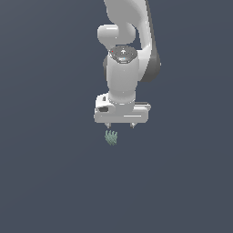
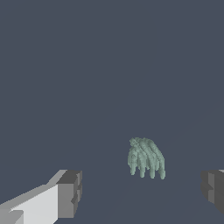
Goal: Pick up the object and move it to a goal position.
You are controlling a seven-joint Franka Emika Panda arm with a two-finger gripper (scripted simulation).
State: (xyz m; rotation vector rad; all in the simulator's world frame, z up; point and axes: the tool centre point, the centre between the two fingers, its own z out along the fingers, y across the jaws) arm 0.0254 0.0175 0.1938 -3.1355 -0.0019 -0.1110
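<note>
Two grey fingertips (image 2: 70, 192) closest to wrist camera, spread wide, nothing between them. End effector (image 1: 120, 124) open, holds nothing. Object (image 1: 111, 137), small pale green spiky clump, sits on dark flat ground just under end effector, a bit toward exterior view's left, not touching. Pick-up not done yet. Left: go down, close on clump, lift, carry to goal. Goal spot not seen.

Bare sim render, no real room: flat, featureless dark slate-blue backdrop (image 1: 45, 182) w/ smooth, untextured glossy white robot arm (image 1: 122, 82).
</note>
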